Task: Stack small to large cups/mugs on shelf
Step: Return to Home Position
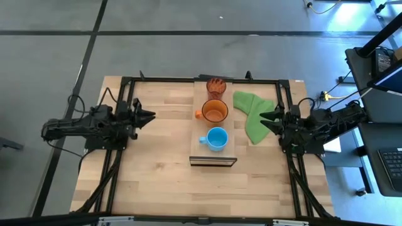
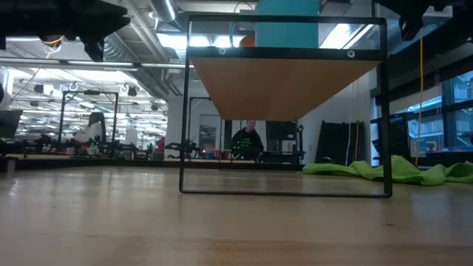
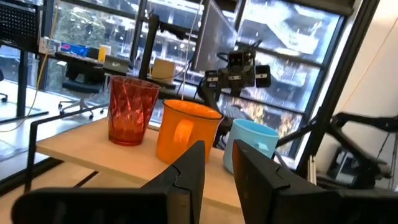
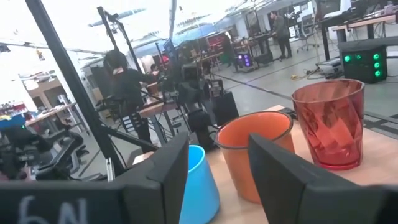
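Hovering level left of the shelf point(image 1: 196, 135): left gripper point(image 1: 152, 115), jaws slightly parted, empty | on shelf in a row: ribbed cup point(image 1: 216, 86), orange mug point(image 1: 215, 112), blue mug point(image 1: 217, 139) | right gripper point(image 1: 262, 119) level over green cloth point(image 1: 251, 107), jaws parted, empty

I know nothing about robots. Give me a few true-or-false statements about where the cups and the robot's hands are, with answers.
1. The red ribbed cup, orange mug and blue mug all stand on the shelf. True.
2. The blue mug is the middle one. False: the orange mug is; the blue one is at an end.
3. The left hand holds a cup. False: it and the right hand are open and empty, either side of the shelf.
4. A green cloth lies beside the shelf. True.
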